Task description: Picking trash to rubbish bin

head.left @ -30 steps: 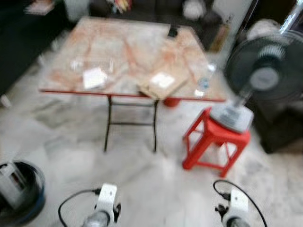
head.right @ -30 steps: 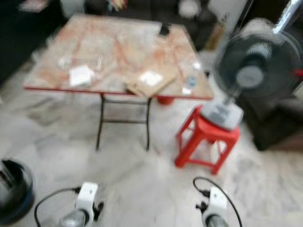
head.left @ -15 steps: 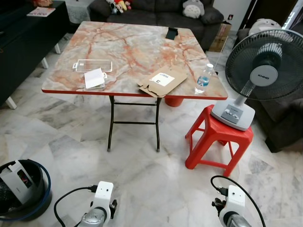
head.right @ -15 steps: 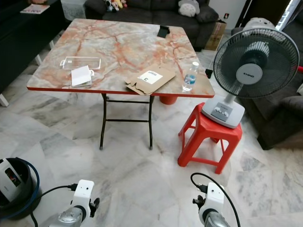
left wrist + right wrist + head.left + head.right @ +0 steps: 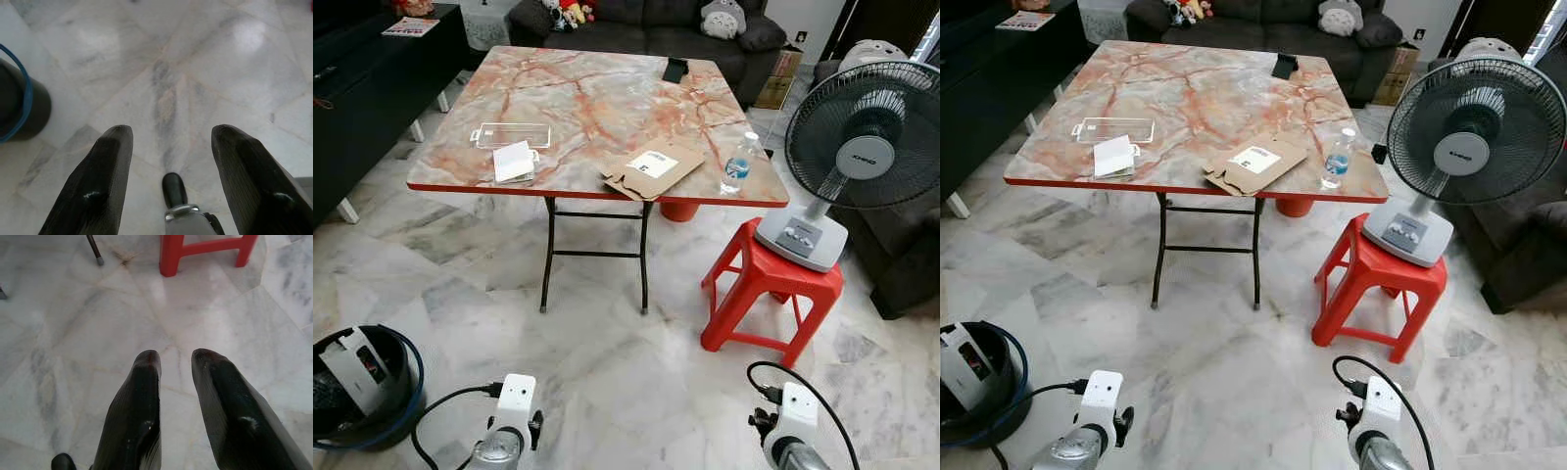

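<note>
A marble-topped folding table (image 5: 587,98) stands ahead and carries the trash: a flattened cardboard box (image 5: 653,168), a plastic bottle (image 5: 736,164), a white box (image 5: 514,162), a clear plastic tray (image 5: 512,135) and a small black object (image 5: 674,70). The black rubbish bin (image 5: 415,380) with a blue rim sits on the floor at my lower left, with a white box inside. Both arms hang low over the marble floor. My left gripper (image 5: 171,129) is open wide and empty. My right gripper (image 5: 176,355) is open by a narrow gap, holding nothing.
A standing fan (image 5: 867,147) rests on a red plastic stool (image 5: 769,294) right of the table. A dark sofa (image 5: 646,20) lies behind the table and a black cabinet (image 5: 362,78) runs along the left. Open marble floor lies between me and the table.
The picture went from blurred to sharp and the camera has shifted a little. Nothing on the table or the floor moved, and both arms still hang low.
</note>
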Robot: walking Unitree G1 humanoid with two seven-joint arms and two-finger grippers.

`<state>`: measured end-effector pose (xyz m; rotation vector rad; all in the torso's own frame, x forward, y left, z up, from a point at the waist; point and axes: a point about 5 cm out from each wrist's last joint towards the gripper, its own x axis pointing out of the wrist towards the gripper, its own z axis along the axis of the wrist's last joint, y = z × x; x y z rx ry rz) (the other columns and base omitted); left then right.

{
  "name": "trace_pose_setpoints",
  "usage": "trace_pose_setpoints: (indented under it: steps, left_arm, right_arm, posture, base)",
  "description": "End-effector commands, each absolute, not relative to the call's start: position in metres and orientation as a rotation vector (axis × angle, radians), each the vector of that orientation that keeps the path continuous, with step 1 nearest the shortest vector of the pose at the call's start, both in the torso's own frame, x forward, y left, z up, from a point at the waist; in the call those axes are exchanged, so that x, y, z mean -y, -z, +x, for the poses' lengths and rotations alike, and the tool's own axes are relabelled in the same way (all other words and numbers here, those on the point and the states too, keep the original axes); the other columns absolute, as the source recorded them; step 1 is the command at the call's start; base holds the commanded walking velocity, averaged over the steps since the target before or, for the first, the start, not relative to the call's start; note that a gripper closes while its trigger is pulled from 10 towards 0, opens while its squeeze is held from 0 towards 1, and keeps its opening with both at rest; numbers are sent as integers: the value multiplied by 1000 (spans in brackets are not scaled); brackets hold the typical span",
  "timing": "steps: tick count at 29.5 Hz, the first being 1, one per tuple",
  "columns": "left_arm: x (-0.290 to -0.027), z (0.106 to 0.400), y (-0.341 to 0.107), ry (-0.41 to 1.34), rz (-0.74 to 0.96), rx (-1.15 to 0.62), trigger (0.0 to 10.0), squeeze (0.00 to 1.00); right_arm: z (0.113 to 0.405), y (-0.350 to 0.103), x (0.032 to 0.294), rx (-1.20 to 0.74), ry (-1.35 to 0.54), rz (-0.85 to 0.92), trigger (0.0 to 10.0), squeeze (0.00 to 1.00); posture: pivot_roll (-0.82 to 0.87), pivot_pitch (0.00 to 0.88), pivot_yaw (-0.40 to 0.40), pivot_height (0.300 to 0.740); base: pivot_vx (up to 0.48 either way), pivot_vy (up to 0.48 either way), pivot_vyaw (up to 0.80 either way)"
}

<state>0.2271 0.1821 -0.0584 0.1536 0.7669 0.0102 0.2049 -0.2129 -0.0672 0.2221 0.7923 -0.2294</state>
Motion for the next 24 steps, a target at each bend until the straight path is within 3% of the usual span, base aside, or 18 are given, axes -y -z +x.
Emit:
trace_pose_setpoints:
  steps: [1, 10, 14, 24]
  left_arm:
    - [-185, 230, 56, -31, 155, -745, 10000, 0]
    - [-191, 273, 17, -112, 47, -473, 10000, 0]
    - [-187, 292, -4, -107, 35, -364, 10000, 0]
    - [-175, 322, -43, -76, 41, -165, 10000, 0]
  right_arm:
    - [215, 60, 216, -740, 237, 229, 10000, 0]
    - [277, 8, 215, -441, 70, 101, 10000, 0]
    - [307, -23, 197, -298, -41, 103, 10000, 0]
    - [336, -59, 163, -128, -146, 144, 10000, 0]
  posture:
    - [9, 34, -77, 740]
    - [7, 14, -78, 740]
    - [-4, 0, -79, 740]
    - [12, 0, -85, 740]
  base:
    - [0, 0, 0]
    - [0, 0, 0]
    - [0, 0, 0]
    - [0, 0, 134]
